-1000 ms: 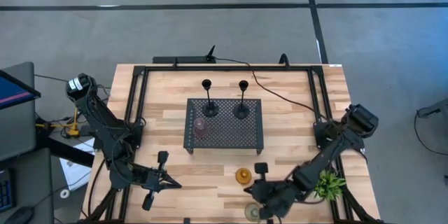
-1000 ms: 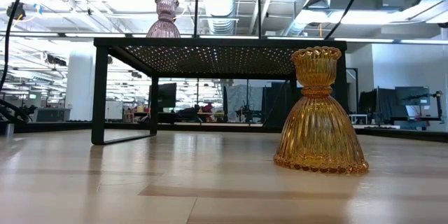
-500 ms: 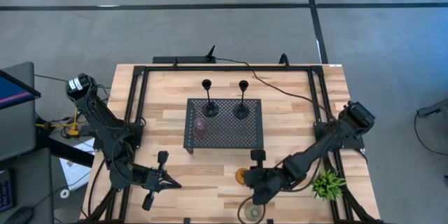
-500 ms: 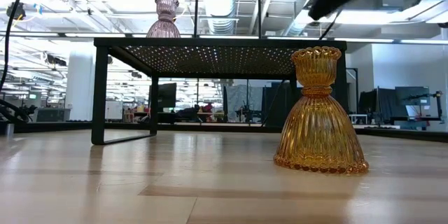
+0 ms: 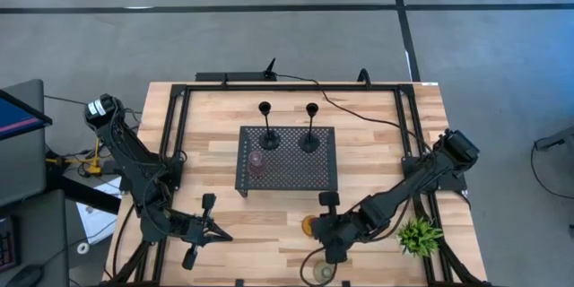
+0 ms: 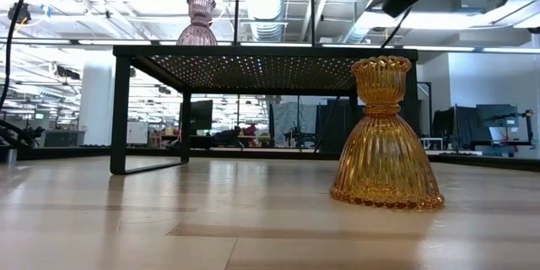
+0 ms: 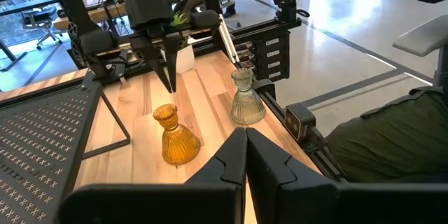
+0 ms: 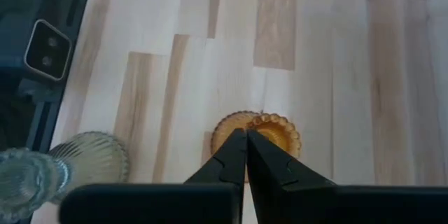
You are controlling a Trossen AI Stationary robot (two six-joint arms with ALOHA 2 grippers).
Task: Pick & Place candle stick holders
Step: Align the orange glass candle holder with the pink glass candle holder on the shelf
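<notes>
An amber glass candle stick holder (image 5: 308, 225) (image 6: 386, 135) stands upright on its base on the table, near the black tray (image 5: 318, 175). My right gripper (image 7: 170, 87) (image 8: 246, 134) hangs shut just above its cup top (image 7: 166, 111), pointing steeply down, with a gap between them. A greenish glass holder (image 5: 324, 272) (image 7: 246, 101) stands at the near edge. A pink holder (image 5: 257, 161) and two black stemmed holders (image 5: 267, 126) (image 5: 310, 126) stand on the tray. My left gripper (image 5: 224, 232) (image 7: 246, 134) waits shut and level at the near left.
A green spiky plant (image 5: 420, 233) sits at the near right, beside my right arm. Black frame rails (image 5: 175, 126) run along the table's left, right and far sides. A cable (image 5: 359, 112) crosses the far right. A seated person (image 7: 392, 126) shows beyond the table.
My right gripper has moved level from beside the greenish holder at the near edge toward the amber holder, tipping steeper downward. It now hangs over the amber holder's top. No holder has moved.
</notes>
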